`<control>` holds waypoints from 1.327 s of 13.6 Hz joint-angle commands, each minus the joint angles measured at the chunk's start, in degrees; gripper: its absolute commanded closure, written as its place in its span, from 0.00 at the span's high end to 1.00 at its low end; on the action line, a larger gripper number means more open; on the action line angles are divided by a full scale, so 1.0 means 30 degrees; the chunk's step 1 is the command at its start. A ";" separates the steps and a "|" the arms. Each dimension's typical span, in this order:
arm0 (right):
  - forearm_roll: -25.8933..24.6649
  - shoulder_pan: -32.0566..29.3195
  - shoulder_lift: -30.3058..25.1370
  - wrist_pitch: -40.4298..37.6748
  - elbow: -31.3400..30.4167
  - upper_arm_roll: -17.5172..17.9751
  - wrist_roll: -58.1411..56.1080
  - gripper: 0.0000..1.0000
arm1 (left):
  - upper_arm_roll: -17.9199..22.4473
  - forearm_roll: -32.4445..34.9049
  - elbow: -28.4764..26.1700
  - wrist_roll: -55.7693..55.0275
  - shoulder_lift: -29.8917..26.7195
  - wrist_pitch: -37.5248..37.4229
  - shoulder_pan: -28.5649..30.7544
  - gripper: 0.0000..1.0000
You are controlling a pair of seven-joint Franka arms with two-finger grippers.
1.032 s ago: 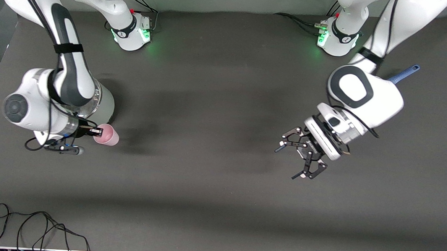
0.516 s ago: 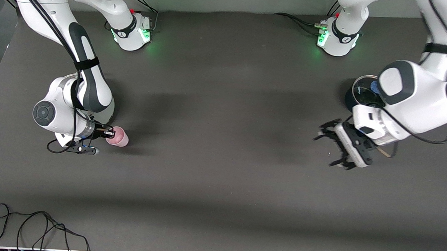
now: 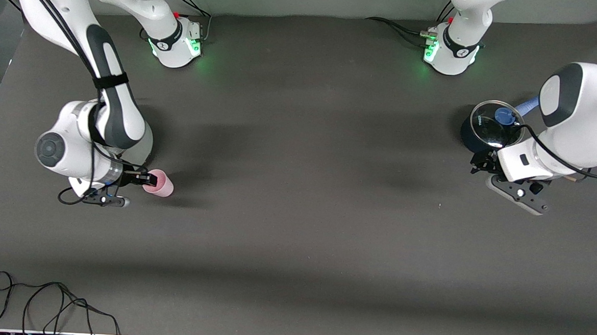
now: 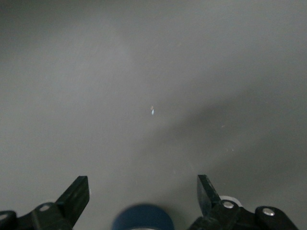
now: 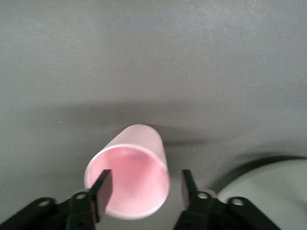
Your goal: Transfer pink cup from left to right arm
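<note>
Pale-pink plastic tumbler, small, tapered, no handle (image 3: 158, 184), sits at the right arm's end of the table, about midway between the edge with the robot bases and the edge nearest the front camera. Its long axis looks tilted, the open mouth turned toward the right gripper (image 3: 142, 179) and the narrower closed base pointing toward the middle of the table; the right wrist view (image 5: 128, 178) looks into the smooth pink interior past a thin pale rim. Slim black fingers (image 5: 101, 193) of the right gripper (image 5: 144, 189) stand apart, one inside the mouth and one just outside the wall, not visibly pressing it; whether the cup rests on the dark grey mat (image 3: 297, 188) cannot be told. Left gripper (image 3: 483, 161) hangs near the left arm's end edge, just beside a dark round pot with a glass lid and blue knob (image 3: 487, 130); a blue handle (image 3: 529, 105) juts from it. In the left wrist view the skeletal linkage fingers (image 4: 76, 194) are spread wide, with the pot's rounded edge between them at the bottom. Loose black cable (image 3: 56, 303) lies at the corner nearest the front camera.
</note>
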 commanded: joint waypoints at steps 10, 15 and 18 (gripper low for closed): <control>-0.2954 0.0135 -0.4370 -1.5345 1.0694 -0.0509 0.2901 1.00 | 0.0143 0.1652 0.3988 -0.6276 -0.0698 -0.6937 0.0319 1.00; -0.2954 0.0047 -0.4370 -1.5733 1.0846 -0.0625 0.2874 1.00 | 0.0172 0.1036 0.4370 -0.7007 -0.0728 -0.8337 0.0466 1.00; -0.2954 0.0018 -0.4341 -1.5733 1.0817 -0.0626 0.2786 1.00 | 0.0143 0.0831 0.4518 -0.7184 -0.0668 -0.7239 0.0437 1.00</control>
